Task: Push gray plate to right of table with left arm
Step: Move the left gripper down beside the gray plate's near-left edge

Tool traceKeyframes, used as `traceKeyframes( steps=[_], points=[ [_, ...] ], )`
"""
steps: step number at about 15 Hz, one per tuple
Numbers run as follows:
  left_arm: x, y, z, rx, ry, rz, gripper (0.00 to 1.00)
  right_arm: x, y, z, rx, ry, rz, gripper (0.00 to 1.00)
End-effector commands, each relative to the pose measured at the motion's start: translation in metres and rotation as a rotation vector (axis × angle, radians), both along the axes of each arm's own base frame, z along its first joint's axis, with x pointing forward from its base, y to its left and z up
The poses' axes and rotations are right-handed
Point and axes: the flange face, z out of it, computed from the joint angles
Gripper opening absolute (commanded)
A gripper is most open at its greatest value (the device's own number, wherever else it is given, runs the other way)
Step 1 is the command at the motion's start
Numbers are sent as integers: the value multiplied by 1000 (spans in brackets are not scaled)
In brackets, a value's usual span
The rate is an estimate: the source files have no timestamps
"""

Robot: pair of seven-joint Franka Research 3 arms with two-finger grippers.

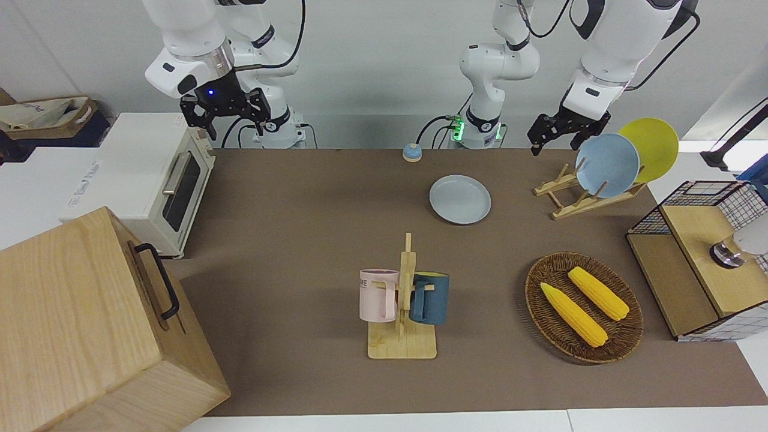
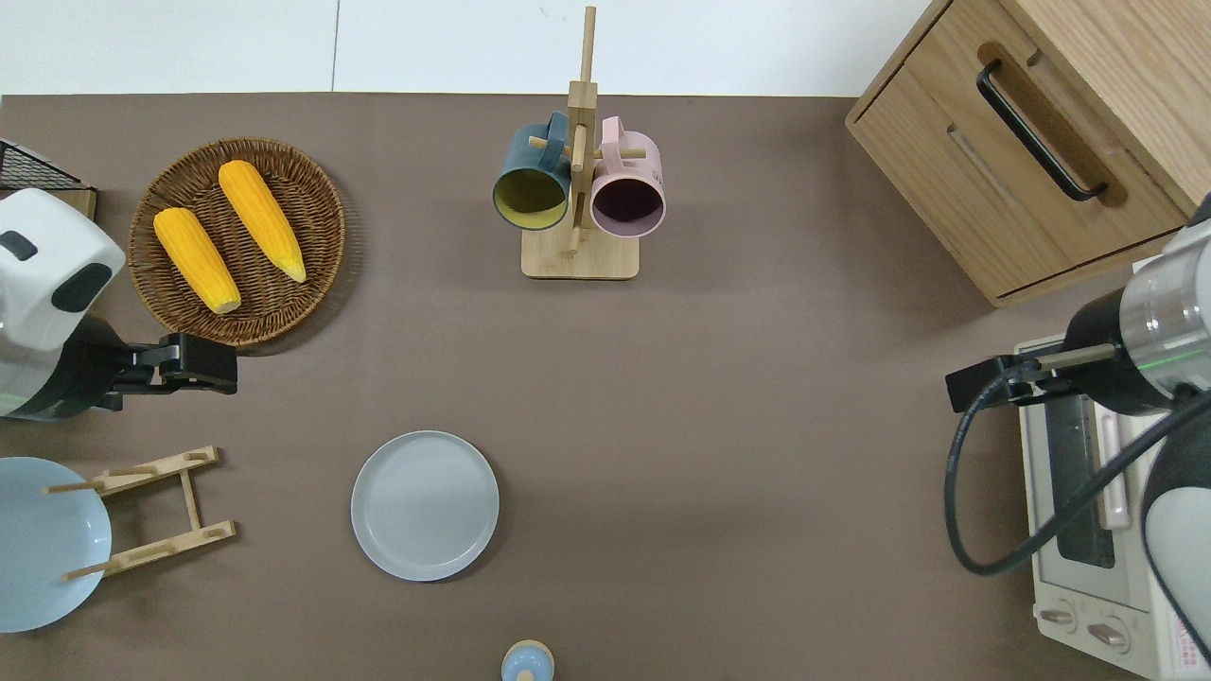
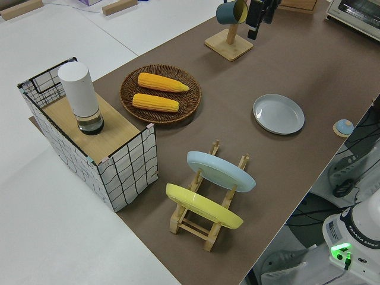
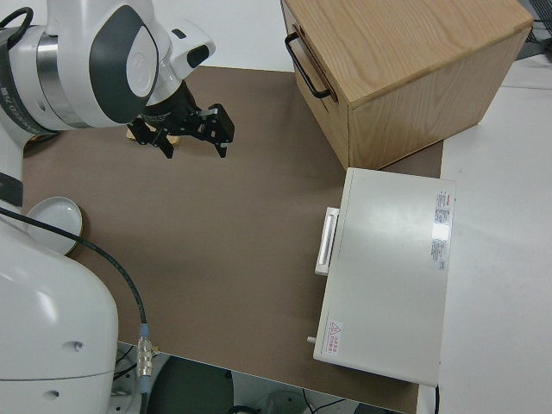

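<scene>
The gray plate (image 1: 460,199) lies flat on the brown table mat (image 1: 300,240), nearer to the robots than the mug rack; it also shows in the overhead view (image 2: 425,505), the left side view (image 3: 278,114) and the right side view (image 4: 53,220). My left gripper (image 1: 555,143) is open and empty, up in the air. In the overhead view the left gripper (image 2: 210,364) hangs over the mat at the wicker basket's near edge, apart from the plate toward the left arm's end. My right gripper (image 1: 225,123) is open and parked.
A wooden dish rack (image 2: 114,483) holds a sky-blue plate (image 1: 606,165) and a yellow plate (image 1: 654,147). A wicker basket (image 2: 312,189) holds two corn cobs. A mug rack (image 1: 403,345), a small blue bell (image 1: 411,152), a toaster oven (image 1: 150,180), a wooden cabinet (image 1: 90,324) and a wire crate (image 1: 696,198) stand around.
</scene>
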Motion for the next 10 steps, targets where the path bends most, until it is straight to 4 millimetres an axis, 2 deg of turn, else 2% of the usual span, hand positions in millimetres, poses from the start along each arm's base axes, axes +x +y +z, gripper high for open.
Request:
traceKeyframes(
  steps=[1,10],
  points=[
    [-6,-1,-11,-9,27,-8,998,-2,-3,4,3,4,-8,983],
    [-6,-1,-15,-10,35,-9,998,-2,-3,4,3,4,-8,983]
  ],
)
